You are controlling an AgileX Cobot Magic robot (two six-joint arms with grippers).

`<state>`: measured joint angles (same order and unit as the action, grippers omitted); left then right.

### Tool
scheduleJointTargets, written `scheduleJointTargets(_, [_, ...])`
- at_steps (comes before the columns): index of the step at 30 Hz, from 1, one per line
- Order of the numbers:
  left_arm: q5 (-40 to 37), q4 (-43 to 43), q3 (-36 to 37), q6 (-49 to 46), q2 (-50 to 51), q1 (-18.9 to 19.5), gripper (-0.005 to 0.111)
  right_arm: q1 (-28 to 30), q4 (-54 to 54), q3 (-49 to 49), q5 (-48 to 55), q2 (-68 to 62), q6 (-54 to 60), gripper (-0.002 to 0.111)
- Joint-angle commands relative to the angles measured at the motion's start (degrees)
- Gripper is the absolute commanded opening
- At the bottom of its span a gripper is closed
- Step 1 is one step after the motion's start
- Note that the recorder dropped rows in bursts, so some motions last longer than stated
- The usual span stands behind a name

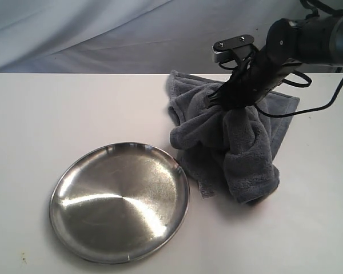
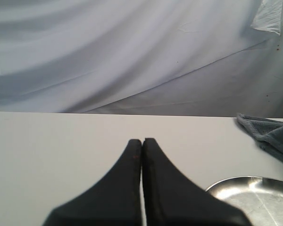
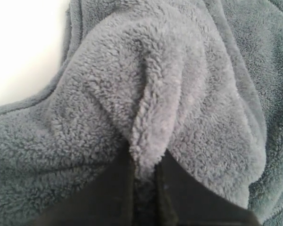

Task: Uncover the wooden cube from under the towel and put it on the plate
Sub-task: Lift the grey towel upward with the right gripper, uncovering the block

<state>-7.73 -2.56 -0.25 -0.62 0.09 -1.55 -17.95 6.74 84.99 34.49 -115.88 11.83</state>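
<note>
- Towel: dark grey fleece with a fluffy, curled pile; stitched hem visible along the near-left edge in the exterior view; no writing legible.
- Position: on the white table, right of centre and towards the far edge, just beside the right rim of the plate; contact with the rim cannot be told.
- Shape and axis: gathered into a peak at the top, with thick folds hanging from the peak to the table; long axis of the main fold runs from the peak down towards the near edge; a flatter part lies spread behind, towards the backdrop.
- Right gripper: closed on a narrow ridge of towel, pile bulging just beyond the black fingertips.
- Left gripper: jaws pressed together with nothing between them, above bare table; plate and a towel corner off to one side.
- Plate: round, shallow, shiny steel with a raised rim; sits flat, near left of the towel.
- Cube: hidden in all views; position cannot be told.
</note>
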Motion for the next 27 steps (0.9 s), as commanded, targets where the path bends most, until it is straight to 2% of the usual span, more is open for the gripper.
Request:
scheduleJointTargets(1, [0.09, 0.04, 0.25, 0.12, -0.09, -0.05, 0.001, -0.29, 2.26, -0.18, 2.33, 5.38, 0.30, 0.000])
scheduleJointTargets(11, [0.09, 0.04, 0.25, 0.12, -0.09, -0.05, 0.001, -0.29, 2.83, -0.18, 1.04, 22.08, 1.75, 0.000])
scheduleJointTargets(19, [0.09, 0.04, 0.25, 0.02, -0.09, -0.05, 0.001, -0.29, 3.24, -0.18, -1.22, 25.63, 2.36, 0.000])
scheduleJointTargets(22, [0.09, 0.04, 0.25, 0.16, -0.09, -0.05, 0.001, -0.52, 11.11, -0.18, -0.86, 25.63, 4.44, 0.000])
scheduleJointTargets(27, [0.09, 0.04, 0.25, 0.16, -0.09, -0.05, 0.001, -2.99, 31.52, -0.18, 0.47, 25.63, 19.51, 0.000])
